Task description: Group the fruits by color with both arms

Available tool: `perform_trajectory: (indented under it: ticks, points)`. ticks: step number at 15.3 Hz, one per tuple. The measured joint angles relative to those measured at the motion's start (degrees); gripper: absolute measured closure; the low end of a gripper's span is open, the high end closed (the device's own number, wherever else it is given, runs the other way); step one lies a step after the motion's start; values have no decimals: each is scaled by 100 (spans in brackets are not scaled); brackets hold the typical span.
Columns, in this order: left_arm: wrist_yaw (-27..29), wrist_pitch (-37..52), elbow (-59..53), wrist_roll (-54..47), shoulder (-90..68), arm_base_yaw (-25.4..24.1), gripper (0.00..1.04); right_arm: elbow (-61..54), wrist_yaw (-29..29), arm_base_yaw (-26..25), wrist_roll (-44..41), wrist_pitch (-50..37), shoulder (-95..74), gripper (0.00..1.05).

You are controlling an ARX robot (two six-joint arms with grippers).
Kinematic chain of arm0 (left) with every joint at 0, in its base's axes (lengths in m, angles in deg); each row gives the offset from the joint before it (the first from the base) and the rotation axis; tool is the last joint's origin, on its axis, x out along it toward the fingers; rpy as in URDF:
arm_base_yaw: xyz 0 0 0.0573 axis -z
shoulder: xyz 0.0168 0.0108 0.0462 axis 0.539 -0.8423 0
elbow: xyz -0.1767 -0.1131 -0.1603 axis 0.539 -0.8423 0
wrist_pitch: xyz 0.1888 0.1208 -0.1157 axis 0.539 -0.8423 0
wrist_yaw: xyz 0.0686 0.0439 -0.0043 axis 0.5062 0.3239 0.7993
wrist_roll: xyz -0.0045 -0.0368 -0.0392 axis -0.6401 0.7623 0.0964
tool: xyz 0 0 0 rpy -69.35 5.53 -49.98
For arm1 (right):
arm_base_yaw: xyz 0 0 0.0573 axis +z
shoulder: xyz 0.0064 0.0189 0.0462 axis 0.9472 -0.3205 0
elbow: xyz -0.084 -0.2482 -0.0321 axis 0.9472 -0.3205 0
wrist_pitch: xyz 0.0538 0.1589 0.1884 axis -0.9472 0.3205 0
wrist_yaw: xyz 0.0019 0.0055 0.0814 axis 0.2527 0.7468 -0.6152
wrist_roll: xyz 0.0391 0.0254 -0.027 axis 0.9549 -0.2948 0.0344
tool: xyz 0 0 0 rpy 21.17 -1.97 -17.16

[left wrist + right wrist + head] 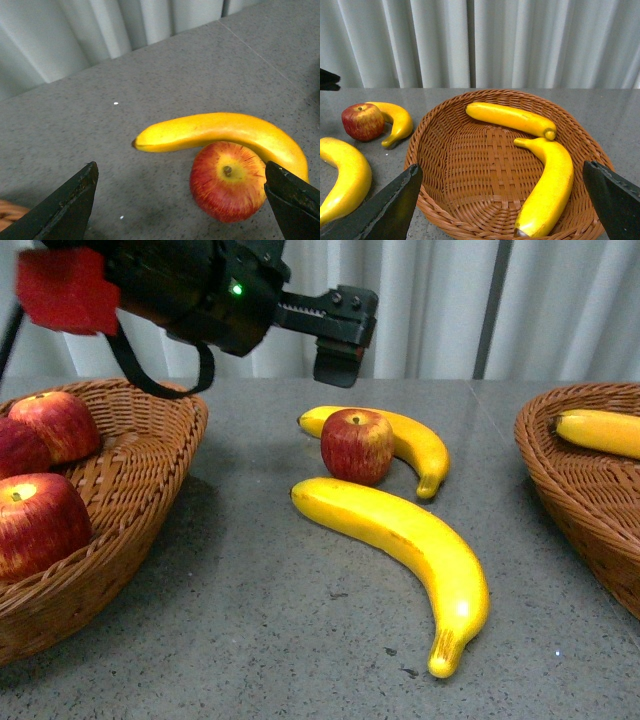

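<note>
Currently, the left hand (pixel 338 340) is hovering open and empty above the counter (pixel 250 620). The loose apple (pixel 356 445) is sitting at its 6 o'clock, against a banana (pixel 425 445). A larger banana (pixel 410 540) is lying at the apple's 5 o'clock. The right hand (pixel 501 169) is hanging open and empty over the right basket (pixel 432 130), which is holding two stored bananas (pixel 510 117).

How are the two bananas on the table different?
The near banana looks longer and fatter than the far banana, though it is also closer to the camera. The far banana curves behind the apple, right against it, while the near banana lies by itself. The apple hides part of the far banana, but the near banana shows whole. Both are yellow and curved.
</note>
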Motion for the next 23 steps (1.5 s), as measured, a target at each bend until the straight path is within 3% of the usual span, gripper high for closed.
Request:
perform_trajectory:
  ticks: [6, 14, 15, 18, 23]
  points:
    - [-514, 44, 800, -2, -1067, 227, 7, 0, 0, 0, 0, 0, 0, 7]
    - [-778, 17, 1202, 2, -1875, 221, 7, 0, 0, 0, 0, -2, 0, 7]
    - [-815, -4, 1228, 4, -1928, 221, 9, 0, 0, 0, 0, 0, 0, 7]
    - [-931, -33, 1233, 2, -1954, 225, 35, 0, 0, 0, 0, 0, 0, 7]
    - [-688, 72, 1029, 81, -1379, 157, 38, 0, 0, 0, 0, 0, 0, 7]
